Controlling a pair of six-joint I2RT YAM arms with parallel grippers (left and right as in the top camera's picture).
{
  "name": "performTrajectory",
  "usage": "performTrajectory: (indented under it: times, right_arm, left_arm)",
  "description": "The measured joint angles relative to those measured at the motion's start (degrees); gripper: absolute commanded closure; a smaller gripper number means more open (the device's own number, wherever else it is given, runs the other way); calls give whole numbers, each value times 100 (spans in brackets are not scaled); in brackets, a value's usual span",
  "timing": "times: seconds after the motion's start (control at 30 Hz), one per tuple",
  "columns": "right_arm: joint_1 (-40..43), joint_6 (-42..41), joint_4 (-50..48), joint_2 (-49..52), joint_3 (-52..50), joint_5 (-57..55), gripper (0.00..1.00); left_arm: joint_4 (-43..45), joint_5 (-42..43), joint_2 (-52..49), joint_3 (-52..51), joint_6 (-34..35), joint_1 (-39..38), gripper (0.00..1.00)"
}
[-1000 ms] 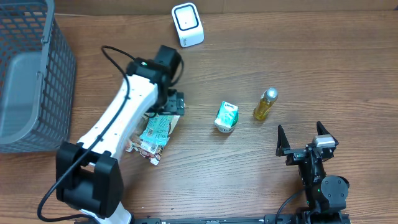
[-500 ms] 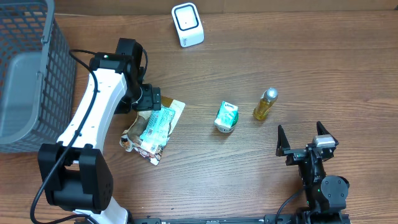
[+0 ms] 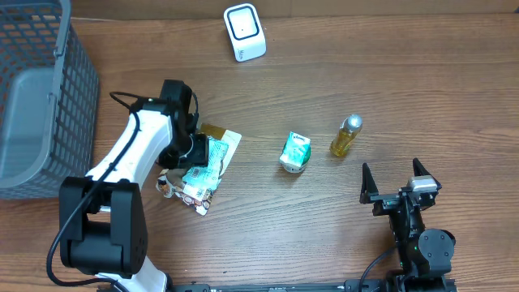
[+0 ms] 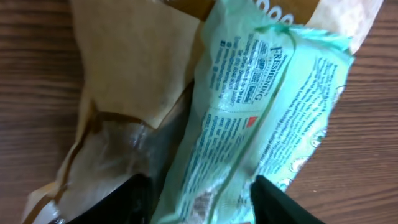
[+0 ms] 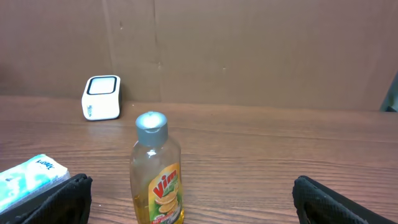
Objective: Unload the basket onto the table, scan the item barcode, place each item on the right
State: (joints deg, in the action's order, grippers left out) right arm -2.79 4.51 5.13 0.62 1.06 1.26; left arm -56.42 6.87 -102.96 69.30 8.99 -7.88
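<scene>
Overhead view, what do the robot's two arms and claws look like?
The left arm has white shells, black joints and a thin black cable looping near the wrist; its left claw is black. The right arm is all black, with a small silver-grey block by the two-pronged right claw.

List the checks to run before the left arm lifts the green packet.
1. Left gripper straddles the green packet: ok, a finger on each side.
2. Grip firm: cannot tell.
3. Brown bag underneath kept out of the fingers: cannot tell; it lies right beside one.
4. Barcode facing up: cannot tell; only small print shows.
5. Way to the white scanner free: ok.
6. Right gripper open, away from the packet: ok.
</scene>
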Motion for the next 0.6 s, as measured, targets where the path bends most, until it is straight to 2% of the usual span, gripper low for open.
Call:
performTrajectory:
  times: [0.13, 0.17, 0.23, 0.27, 0.6]
  right_arm:
    - [0, -2, 0, 0, 0, 0, 0]
    - [0, 0, 0, 0, 0, 0, 0]
    - [0, -2, 0, 0, 0, 2, 0]
    - [0, 2, 2, 0, 0, 0, 0]
    - [0, 0, 2, 0, 0, -2, 0]
  left_arm:
    - [273, 144, -2, -232, -44, 0, 58]
    - [337, 175, -2, -267, -42, 0, 66]
    - [431, 234, -2, -330, -68, 0, 92]
    - [442, 262, -2, -350, -48, 0, 96]
    - [457, 914, -2, -367, -203, 0, 96]
